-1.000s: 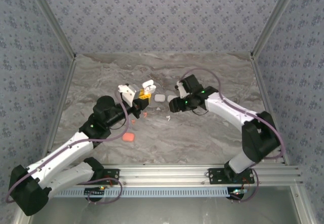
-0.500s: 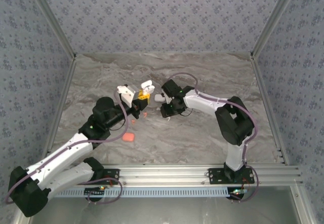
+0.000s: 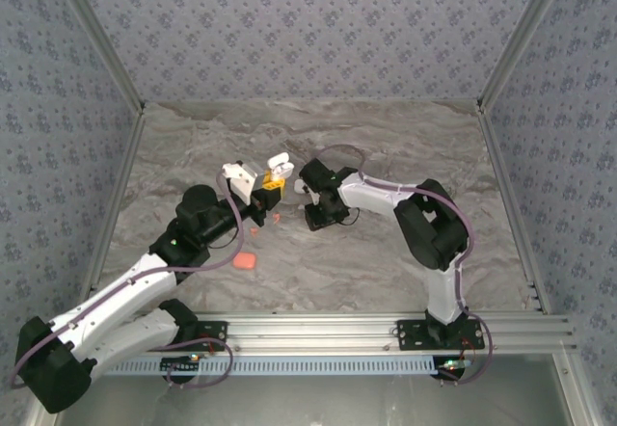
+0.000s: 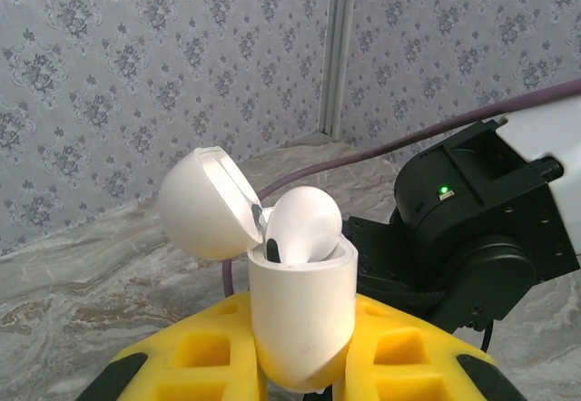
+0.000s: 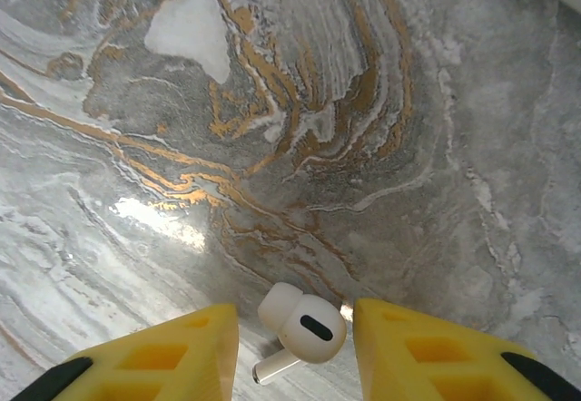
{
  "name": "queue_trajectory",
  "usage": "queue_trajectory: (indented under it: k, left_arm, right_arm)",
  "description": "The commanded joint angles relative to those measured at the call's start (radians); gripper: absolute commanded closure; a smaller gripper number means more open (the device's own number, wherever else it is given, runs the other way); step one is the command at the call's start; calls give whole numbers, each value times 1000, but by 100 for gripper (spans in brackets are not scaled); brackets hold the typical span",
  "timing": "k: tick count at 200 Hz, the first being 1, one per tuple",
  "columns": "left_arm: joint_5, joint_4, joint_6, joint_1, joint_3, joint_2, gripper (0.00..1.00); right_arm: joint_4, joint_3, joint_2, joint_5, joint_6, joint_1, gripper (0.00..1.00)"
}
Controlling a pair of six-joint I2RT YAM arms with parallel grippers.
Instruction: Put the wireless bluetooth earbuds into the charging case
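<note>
Right wrist view has the earbud (image 5: 298, 330) lying on the table (image 5: 272, 147) between the spread jaws of the right gripper (image 5: 292, 315), its stem slanting across the gap, while the left gripper (image 4: 304, 360) pinches the open case (image 4: 300, 301) upright nearby.

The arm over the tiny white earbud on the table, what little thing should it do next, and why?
Probably squeeze the right gripper shut on the white earbud. It lies on the marble table between the yellow fingers, which look not quite closed on it. The left gripper holds the open charging case, with one earbud inside.
</note>
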Motion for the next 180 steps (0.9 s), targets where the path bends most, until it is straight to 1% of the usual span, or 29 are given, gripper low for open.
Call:
queue_trajectory:
  k: [1,56,89,138,163,177,180]
  left_arm:
    - [-13,11,14,-3,10,-18,100]
    - [-15,9,13,-2,11,-19,100]
    - [-16,2,12,-4,12,-19,100]
    - [-7,6,-8,-3,5,-14,100]
    - [14,20,-19,-4,-1,-5,100]
    - [34,36,-22,-4,-4,0,100]
    - [39,40,-23,-3,-5,2,100]
  right_arm:
    - [-39,25,29,27,-5,9,63]
    - [-21,16,33,28,-14,19,73]
    - [-3,11,6,47,-41,24,75]
    - [1,-27,-128,138,-97,17,76]
    - [1,-63,-241,182,-151,-2,76]
    - [1,-76,-311,186,-192,-18,77]
    - [25,-80,-323,186,-199,-22,77]
